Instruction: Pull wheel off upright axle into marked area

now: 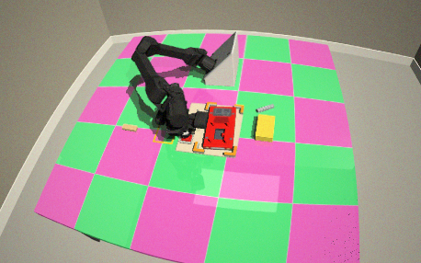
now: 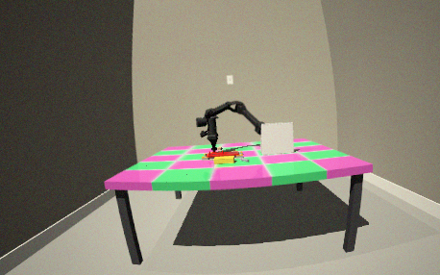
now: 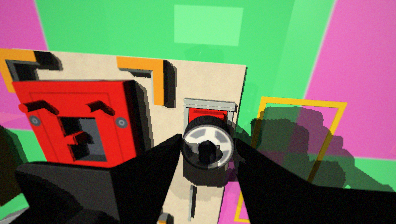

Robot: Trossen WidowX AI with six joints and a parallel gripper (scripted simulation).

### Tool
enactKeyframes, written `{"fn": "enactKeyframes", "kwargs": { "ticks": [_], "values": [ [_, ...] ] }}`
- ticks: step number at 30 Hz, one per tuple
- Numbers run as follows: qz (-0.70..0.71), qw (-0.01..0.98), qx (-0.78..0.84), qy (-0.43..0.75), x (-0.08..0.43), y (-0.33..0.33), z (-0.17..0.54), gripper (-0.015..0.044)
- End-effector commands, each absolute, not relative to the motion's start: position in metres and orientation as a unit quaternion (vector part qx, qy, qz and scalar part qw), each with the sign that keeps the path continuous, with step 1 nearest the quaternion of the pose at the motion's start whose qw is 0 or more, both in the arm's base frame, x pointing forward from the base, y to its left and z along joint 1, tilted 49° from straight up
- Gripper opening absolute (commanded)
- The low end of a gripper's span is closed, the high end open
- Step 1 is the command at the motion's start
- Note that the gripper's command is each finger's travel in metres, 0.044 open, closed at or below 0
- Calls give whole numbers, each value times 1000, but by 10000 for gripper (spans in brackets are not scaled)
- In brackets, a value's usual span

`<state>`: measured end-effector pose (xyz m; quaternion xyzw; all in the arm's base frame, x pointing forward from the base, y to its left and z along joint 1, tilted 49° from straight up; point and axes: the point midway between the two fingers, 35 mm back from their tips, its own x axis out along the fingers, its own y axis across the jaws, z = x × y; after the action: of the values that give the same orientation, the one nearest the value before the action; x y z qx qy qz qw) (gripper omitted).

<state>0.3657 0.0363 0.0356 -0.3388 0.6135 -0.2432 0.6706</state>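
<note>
The wheel (image 3: 196,134), with a black tyre and a pale spoked rim, is between the fingers of my gripper (image 3: 207,141) (image 1: 185,134) (image 2: 213,150), which is shut on it. A dark hub or axle tip shows at its centre; the rest of the axle is hidden. The wheel is over the red mount (image 3: 207,115) (image 1: 187,139) on the cream board (image 3: 205,82) (image 1: 186,147). I cannot tell whether it is still down on the axle. The marked area, a yellow outline (image 3: 304,101) (image 1: 164,142), lies just beside the board, partly in the arm's shadow.
A red panel part (image 3: 120,142) (image 1: 211,138) stands close beside the gripper on the board, between orange corner brackets (image 3: 159,91). A yellow block (image 1: 265,126) (image 2: 224,160), a grey rod (image 1: 265,108), a tan block (image 1: 130,128) and a pale upright panel (image 1: 229,69) (image 2: 277,137) stand farther off.
</note>
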Motion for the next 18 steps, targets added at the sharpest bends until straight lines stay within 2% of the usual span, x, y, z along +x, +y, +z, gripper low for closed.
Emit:
{"fn": "enactKeyframes", "kwargs": {
  "ticks": [1,18],
  "values": [
    [-242,674,-336,611,367,41,38,0],
    [-242,674,-337,611,366,45,42,0]
  ]
}}
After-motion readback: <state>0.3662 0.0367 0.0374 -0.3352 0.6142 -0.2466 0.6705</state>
